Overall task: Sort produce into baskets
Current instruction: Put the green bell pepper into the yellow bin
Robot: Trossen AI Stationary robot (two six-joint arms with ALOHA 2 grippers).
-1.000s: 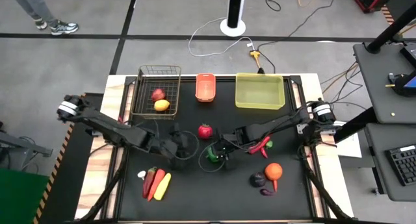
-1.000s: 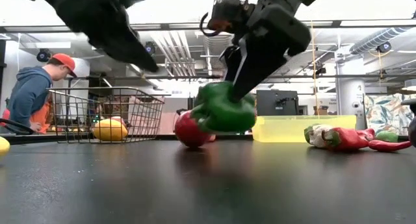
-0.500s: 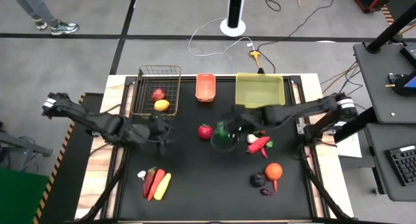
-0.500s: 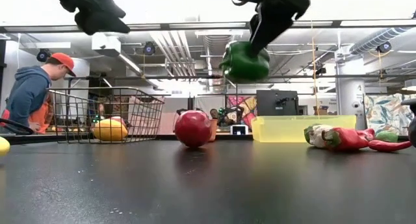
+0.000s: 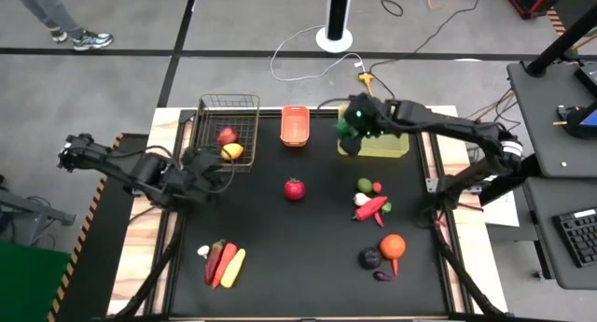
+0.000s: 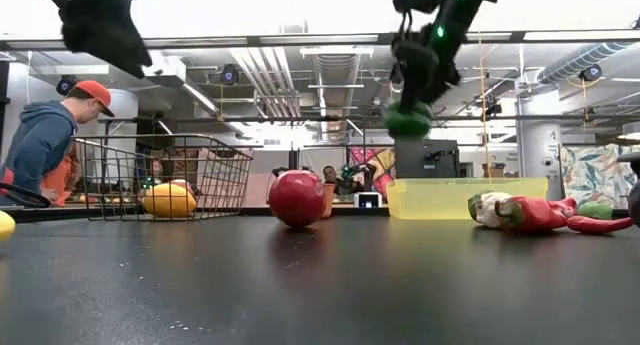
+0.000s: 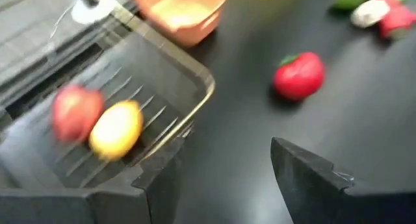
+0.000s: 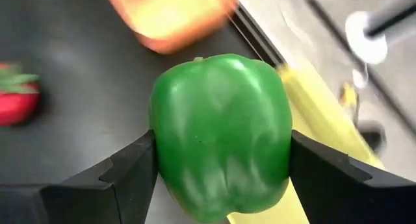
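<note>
My right gripper [image 5: 354, 124] is shut on a green pepper [image 8: 220, 130] and holds it high over the left end of the yellow-green bin [image 5: 378, 135]. My left gripper [image 7: 224, 178] stands open with nothing between its fingers, just near the wire basket [image 5: 227, 126]. A red apple [image 5: 227, 135] and a yellow lemon [image 5: 233, 151] lie in that basket. The small orange basket [image 5: 295, 126] sits between the other two containers. A red fruit [image 5: 295, 189] rests on the mat mid-table. My right gripper pinches the green pepper by two opposite sides [image 8: 161, 152] between its two fingers [image 8: 127, 175]. The fingers slant down at it from the table's right. The pepper [image 6: 408, 120] hangs below them, lifted clear of the table and the bin.
Red chillies [image 5: 371, 207] and a small green piece [image 5: 364, 185] lie right of centre. An orange [image 5: 393, 245] and an eggplant [image 5: 370, 259] lie near right; long vegetables [image 5: 222, 263] lie near left. A person [image 6: 45, 135] stands beyond the table's far left.
My right gripper has lifted the green pepper off the mat and carried it up and toward the far right, to the yellow-green bin's left end. My left gripper, open with nothing between its fingers, has drawn back from mid-table toward the left edge and up, ending by the wire basket.
</note>
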